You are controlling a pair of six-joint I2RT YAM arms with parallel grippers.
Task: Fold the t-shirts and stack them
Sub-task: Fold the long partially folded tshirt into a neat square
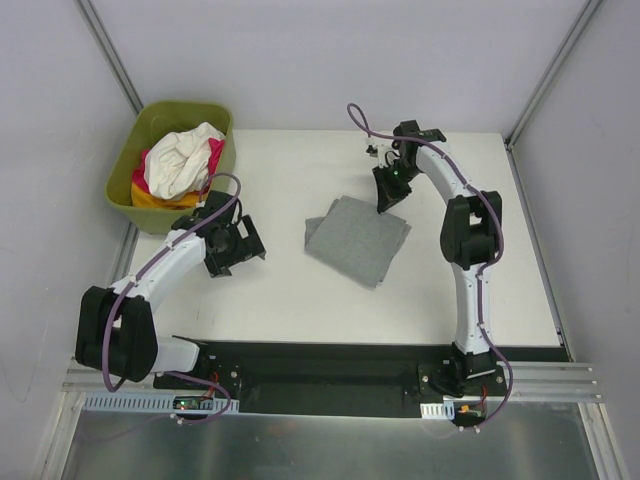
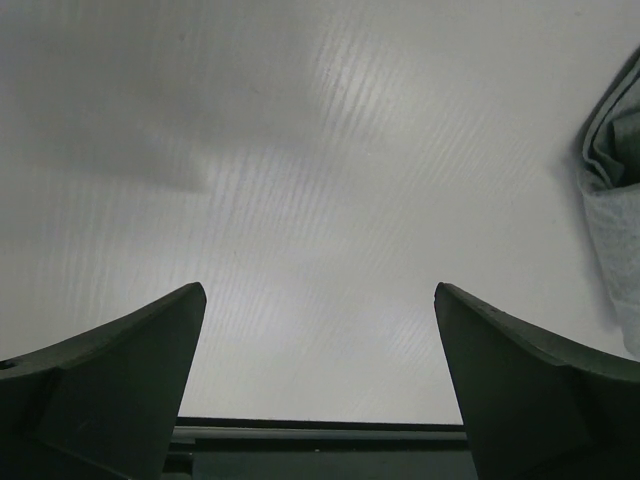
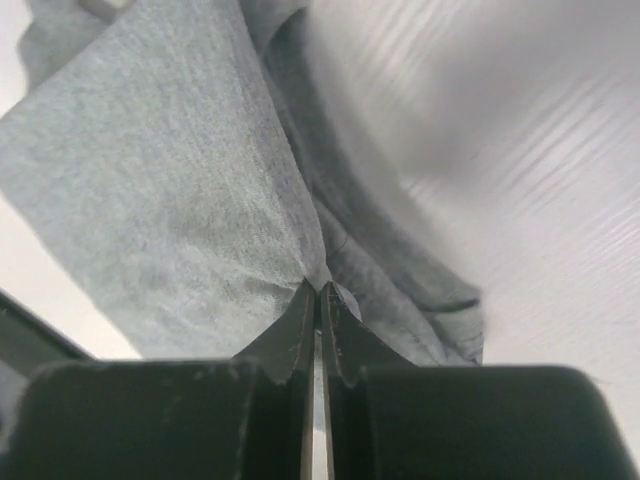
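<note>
A heather grey t-shirt (image 1: 355, 240) lies folded into a rough square in the middle of the white table. My right gripper (image 1: 388, 205) is at the middle of its far edge, shut on a pinch of the grey cloth (image 3: 160, 180), which peaks up between the closed tips (image 3: 319, 290). My left gripper (image 1: 238, 250) is open and empty over bare table to the left of the shirt. In the left wrist view (image 2: 320, 300) only the shirt's edge (image 2: 612, 170) shows at the right. White (image 1: 185, 160), magenta-pink (image 1: 216, 155) and orange-yellow (image 1: 150, 198) t-shirts lie crumpled in the tub.
The olive-green plastic tub (image 1: 122, 183) stands at the far left corner of the table, just behind the left arm. Grey walls close in the table on the left, back and right. A black strip (image 1: 330, 355) runs along the near edge.
</note>
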